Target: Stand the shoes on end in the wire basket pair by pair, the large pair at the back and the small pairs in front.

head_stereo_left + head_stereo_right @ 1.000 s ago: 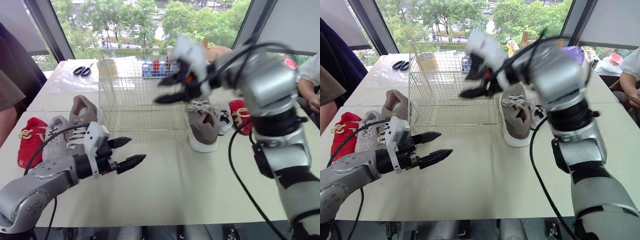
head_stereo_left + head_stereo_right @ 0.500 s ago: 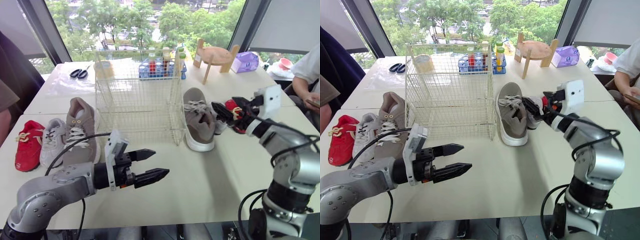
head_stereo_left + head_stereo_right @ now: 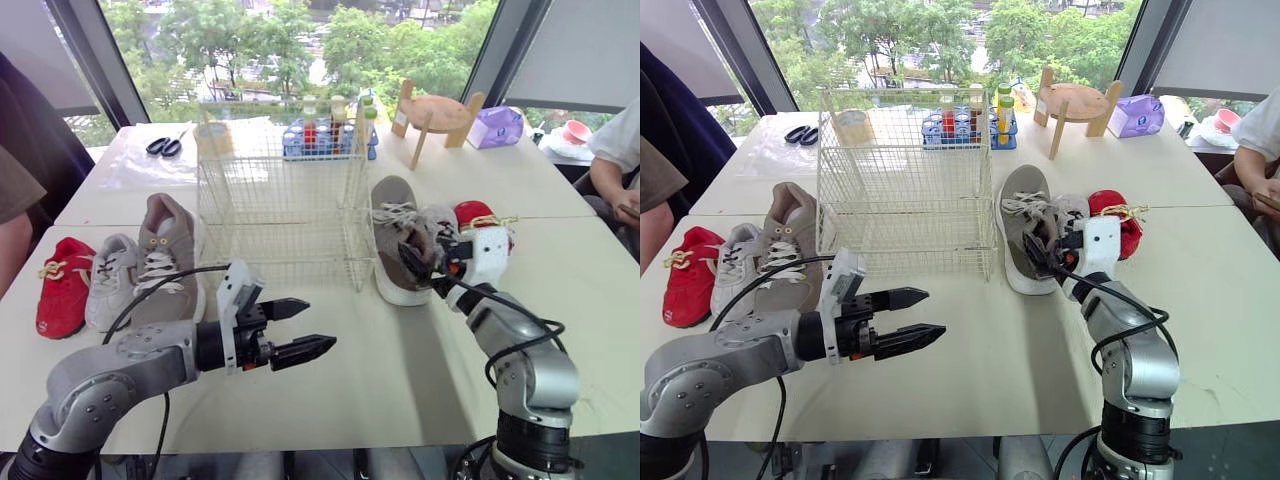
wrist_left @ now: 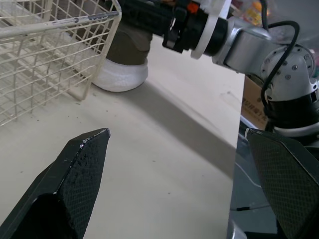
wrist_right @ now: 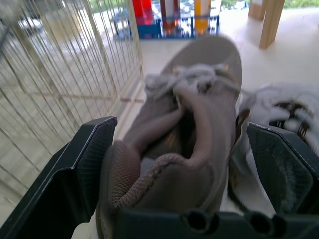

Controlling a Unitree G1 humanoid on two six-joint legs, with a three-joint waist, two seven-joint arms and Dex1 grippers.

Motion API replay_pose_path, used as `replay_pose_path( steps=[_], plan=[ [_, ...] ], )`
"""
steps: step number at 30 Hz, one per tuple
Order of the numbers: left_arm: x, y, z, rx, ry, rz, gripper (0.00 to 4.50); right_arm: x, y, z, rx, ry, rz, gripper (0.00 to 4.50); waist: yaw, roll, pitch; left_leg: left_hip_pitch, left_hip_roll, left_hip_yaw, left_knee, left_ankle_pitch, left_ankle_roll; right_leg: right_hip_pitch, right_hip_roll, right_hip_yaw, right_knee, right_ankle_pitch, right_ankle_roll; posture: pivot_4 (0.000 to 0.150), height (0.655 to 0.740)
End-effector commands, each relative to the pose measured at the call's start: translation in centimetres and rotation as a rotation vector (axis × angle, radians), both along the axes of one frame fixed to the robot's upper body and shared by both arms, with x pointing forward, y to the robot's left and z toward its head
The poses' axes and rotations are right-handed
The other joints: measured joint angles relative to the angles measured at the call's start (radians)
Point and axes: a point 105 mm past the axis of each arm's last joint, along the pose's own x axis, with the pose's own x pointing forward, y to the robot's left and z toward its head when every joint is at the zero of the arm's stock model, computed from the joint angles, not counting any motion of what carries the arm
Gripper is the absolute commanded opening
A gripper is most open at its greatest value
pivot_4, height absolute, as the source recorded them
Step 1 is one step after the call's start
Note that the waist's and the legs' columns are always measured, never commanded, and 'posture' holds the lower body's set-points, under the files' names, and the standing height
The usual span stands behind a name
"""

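Right wrist view: right tool (image 5: 177, 128) gaped wide, astride grey shoe (image 5: 202, 97)
Left tool (image 3: 320, 323): fingers spread, empty, over tabletop (image 3: 400, 385)

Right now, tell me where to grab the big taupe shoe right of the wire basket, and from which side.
Probably the heel collar of the taupe shoe, coming from its heel end. It lies sole down, heel nearest the open right gripper; the wire basket and a white shoe crowd its two long sides.
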Motion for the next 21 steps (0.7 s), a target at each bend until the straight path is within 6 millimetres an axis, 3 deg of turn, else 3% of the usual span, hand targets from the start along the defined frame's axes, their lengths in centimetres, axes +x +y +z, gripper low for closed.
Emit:
replay_pose_path(
  steps=[1,4,11,13,14,16,21],
  plan=[
    [-0.1,0.1,0.2,0.009,-0.034,-0.002,4.5,-0.2,0.2,-1.3,-0.029,0.028,0.002,4.44,0.0,-0.001,-0.001,0.0,0.0,0.0,0.0,0.0,0.0,0.0,0.0,0.0,0.0,0.0,0.0,0.15,0.74],
    [0.0,0.3,0.0,0.023,-0.039,0.009,4.5,0.0,-0.3,-2.8,-0.084,0.066,-0.035,3.73,0.0,-0.001,-0.001,0.0,0.0,0.0,0.0,0.0,0.0,0.0,0.0,0.0,0.0,0.0,0.0,0.15,0.74],
    [0.1,0.4,-0.2,0.033,-0.048,0.01,4.5,0.1,-0.5,-3.8,-0.128,0.078,-0.069,0.83,0.001,-0.007,-0.011,0.001,0.0,0.0,0.0,0.0,0.0,0.002,0.0,0.0,-0.001,0.0,0.0,0.15,0.74],
    [0.1,0.6,-0.2,0.033,-0.05,0.007,4.5,-0.1,-0.8,-4.1,-0.129,0.091,-0.098,0.31,0.002,-0.007,-0.013,0.001,0.001,-0.001,0.0,0.0,0.0,0.002,0.0,0.0,-0.001,-0.001,0.0,0.15,0.74],
    [0.1,0.7,-0.1,0.029,-0.051,0.005,4.5,0.0,-1.1,-3.8,-0.115,0.083,-0.124,0.26,0.002,-0.007,-0.014,0.001,0.001,-0.001,0.0,0.0,0.0,0.002,0.0,0.0,-0.001,-0.001,0.0,0.15,0.74],
    [0.2,1.0,0.4,0.01,-0.054,0.002,4.5,0.5,-2.0,-1.4,-0.064,0.008,-0.175,0.25,0.003,-0.008,-0.014,0.001,0.001,-0.001,0.0,0.0,0.0,0.002,0.0,-0.001,-0.001,-0.001,0.0,0.15,0.74],
    [1.0,2.0,3.4,-0.14,-0.038,-0.016,4.5,2.1,-5.4,9.4,0.119,-0.294,-0.261,0.25,0.008,0.001,-0.008,-0.001,0.0,-0.001,0.001,0.0,0.0,0.0,-0.001,0.0,-0.002,-0.001,0.0,0.15,0.74]
  ],
)
